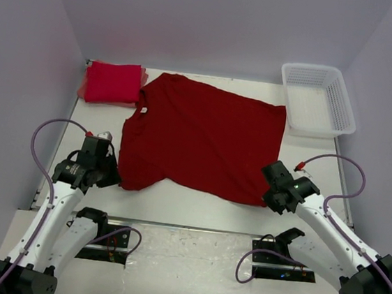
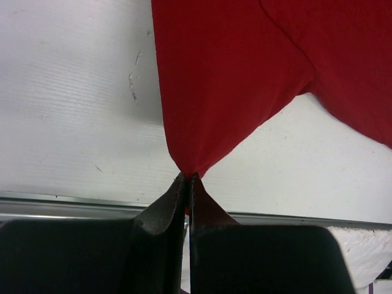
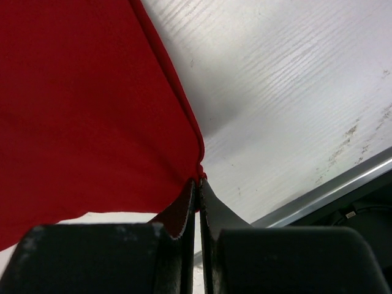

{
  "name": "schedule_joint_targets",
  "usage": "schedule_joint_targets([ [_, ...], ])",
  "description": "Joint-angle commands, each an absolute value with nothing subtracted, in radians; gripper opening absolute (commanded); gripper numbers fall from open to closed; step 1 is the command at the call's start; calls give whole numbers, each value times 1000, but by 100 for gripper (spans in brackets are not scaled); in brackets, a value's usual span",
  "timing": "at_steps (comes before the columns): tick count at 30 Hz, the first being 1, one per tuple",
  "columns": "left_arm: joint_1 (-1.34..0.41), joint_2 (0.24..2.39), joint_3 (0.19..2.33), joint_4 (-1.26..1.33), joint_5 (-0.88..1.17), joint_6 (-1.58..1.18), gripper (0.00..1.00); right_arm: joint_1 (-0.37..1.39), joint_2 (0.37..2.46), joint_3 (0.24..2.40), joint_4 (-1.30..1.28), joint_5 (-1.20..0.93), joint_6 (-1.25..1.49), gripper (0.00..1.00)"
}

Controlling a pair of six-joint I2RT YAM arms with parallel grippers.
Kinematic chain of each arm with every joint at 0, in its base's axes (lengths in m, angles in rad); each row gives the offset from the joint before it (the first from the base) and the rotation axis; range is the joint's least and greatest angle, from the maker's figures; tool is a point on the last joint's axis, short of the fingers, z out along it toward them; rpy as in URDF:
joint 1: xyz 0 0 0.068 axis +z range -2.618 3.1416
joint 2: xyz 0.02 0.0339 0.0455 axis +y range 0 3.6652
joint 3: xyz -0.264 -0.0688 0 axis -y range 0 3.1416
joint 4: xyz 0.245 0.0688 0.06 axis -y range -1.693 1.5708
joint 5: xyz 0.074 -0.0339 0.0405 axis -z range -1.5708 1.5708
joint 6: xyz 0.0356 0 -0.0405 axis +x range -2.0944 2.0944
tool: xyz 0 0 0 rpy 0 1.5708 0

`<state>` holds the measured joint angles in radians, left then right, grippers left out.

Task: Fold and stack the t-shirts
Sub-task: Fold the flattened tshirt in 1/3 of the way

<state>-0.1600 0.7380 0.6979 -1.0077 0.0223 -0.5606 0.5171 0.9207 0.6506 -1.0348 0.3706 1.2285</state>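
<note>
A dark crimson t-shirt (image 1: pixel 200 137) lies spread flat on the white table, neck to the left, hem to the right. My left gripper (image 1: pixel 112 178) is shut on the tip of its near sleeve (image 2: pixel 208 116). My right gripper (image 1: pixel 269 199) is shut on the near hem corner (image 3: pixel 92 122). A folded bright red t-shirt (image 1: pixel 113 83) lies at the back left corner, just beyond the spread shirt's neck. In both wrist views the cloth runs taut from the closed fingertips.
A white plastic lattice basket (image 1: pixel 319 99) stands at the back right, beside the shirt's far hem corner. The table's metal front edge (image 1: pixel 187 226) runs just on the near side of both grippers. Grey walls close in the sides and back.
</note>
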Motion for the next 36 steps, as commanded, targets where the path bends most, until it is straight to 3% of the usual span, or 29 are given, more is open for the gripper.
schedule_joint_targets([
  [1, -176, 712, 747, -1055, -40, -598, 0, 529, 917, 652, -1086, 379, 1295, 0],
  [8, -192, 706, 710, -1048, -17, -601, 0, 546, 859, 631, -1104, 362, 1333, 0],
  [18, -190, 739, 801, -902, 23, -588, 0, 546, 942, 638, -1048, 371, 1322, 0],
  [23, -190, 891, 805, -780, 153, -572, 0, 545, 988, 675, -1022, 393, 1278, 0],
  [36, -190, 1155, 986, -597, 146, -548, 0, 417, 1091, 716, -927, 397, 1139, 0],
])
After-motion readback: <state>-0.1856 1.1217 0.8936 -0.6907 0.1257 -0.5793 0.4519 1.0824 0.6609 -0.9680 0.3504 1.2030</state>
